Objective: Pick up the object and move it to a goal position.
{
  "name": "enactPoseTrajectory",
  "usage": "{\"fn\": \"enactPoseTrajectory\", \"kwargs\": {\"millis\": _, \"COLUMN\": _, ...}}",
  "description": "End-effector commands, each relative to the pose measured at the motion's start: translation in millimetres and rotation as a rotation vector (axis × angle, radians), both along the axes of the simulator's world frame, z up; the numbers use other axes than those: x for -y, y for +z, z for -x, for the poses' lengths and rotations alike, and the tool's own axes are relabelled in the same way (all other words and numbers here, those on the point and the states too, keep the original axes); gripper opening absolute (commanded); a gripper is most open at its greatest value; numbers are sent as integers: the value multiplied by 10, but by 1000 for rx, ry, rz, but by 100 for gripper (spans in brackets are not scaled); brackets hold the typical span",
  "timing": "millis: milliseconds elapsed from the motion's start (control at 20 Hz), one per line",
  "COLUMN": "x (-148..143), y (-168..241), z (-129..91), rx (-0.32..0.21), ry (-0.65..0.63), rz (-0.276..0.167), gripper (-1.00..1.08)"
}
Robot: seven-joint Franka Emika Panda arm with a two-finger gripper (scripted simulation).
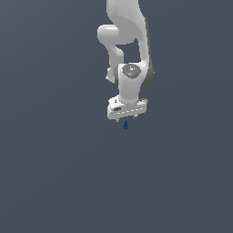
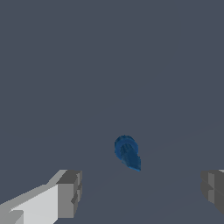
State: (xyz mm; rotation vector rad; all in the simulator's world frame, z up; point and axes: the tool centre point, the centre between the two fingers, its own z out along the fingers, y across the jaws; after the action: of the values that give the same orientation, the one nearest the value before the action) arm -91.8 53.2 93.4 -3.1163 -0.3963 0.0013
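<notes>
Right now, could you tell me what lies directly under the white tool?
The small dark blue roundish object sits on the plain grey surface, between the open grey fingertips and untouched. In the exterior view the white tool is just above it.

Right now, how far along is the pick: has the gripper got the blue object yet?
Done: the gripper is positioned just above the blue object. In hand: alignment. The wrist view shows the object lying between the spread fingers, untouched. Left: lowering, closing on it, lifting and carrying it to the goal, which no picture shows marked.
</notes>
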Motion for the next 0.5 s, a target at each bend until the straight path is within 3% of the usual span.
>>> {"fn": "enactPoseTrajectory", "kwargs": {"millis": 0, "x": -9, "y": -10, "z": 19, "rx": 1, "ry": 7, "rz": 0, "gripper": 100}}
{"fn": "enactPoseTrajectory", "kwargs": {"millis": 450, "x": -5, "y": -195, "z": 20, "rx": 0, "ry": 4, "rz": 0, "gripper": 100}}
